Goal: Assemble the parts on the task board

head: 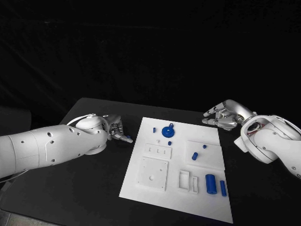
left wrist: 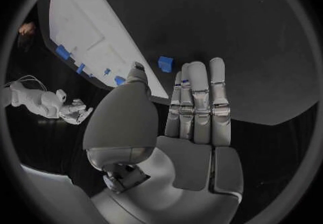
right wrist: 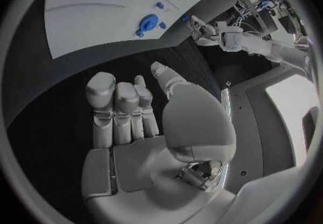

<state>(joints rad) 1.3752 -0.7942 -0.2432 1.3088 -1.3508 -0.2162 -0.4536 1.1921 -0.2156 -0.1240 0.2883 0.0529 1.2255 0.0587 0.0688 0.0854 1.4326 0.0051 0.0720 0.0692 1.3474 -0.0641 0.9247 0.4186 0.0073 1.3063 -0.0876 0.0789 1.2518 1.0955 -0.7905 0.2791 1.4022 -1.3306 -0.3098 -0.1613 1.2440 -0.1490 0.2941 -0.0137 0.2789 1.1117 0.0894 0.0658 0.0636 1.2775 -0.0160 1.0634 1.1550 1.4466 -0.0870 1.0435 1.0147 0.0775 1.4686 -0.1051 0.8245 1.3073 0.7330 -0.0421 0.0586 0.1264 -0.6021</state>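
The left hand (head: 115, 129) is seen at the left of the black table (head: 89, 188), just off the left edge of the task board (head: 181, 207). In the left wrist view its fingers (left wrist: 199, 100) are held straight and side by side, with nothing between them and the thumb, so the hand is empty and unclenched.

The task board lies flat in the middle of the table. Near its far edge a round blue part (head: 168, 131) with a small knob is found, and a tiny blue piece (head: 170, 142) sits just in front of it. Further toward the middle a short blue peg (head: 195, 156) stands beside another small blue piece (head: 204, 146). Near the front right corner two blue cylinders are laid side by side: a thicker one (head: 211, 181) and a thinner one (head: 223, 188). Pale raised blocks and recesses (head: 154, 173) are spread over the left half of the board.

The right hand (head: 222, 117) is held beyond the board's far right corner, apart from it. In the right wrist view its fingers (right wrist: 120, 108) are bent gently forward with the thumb apart, and nothing is gripped.
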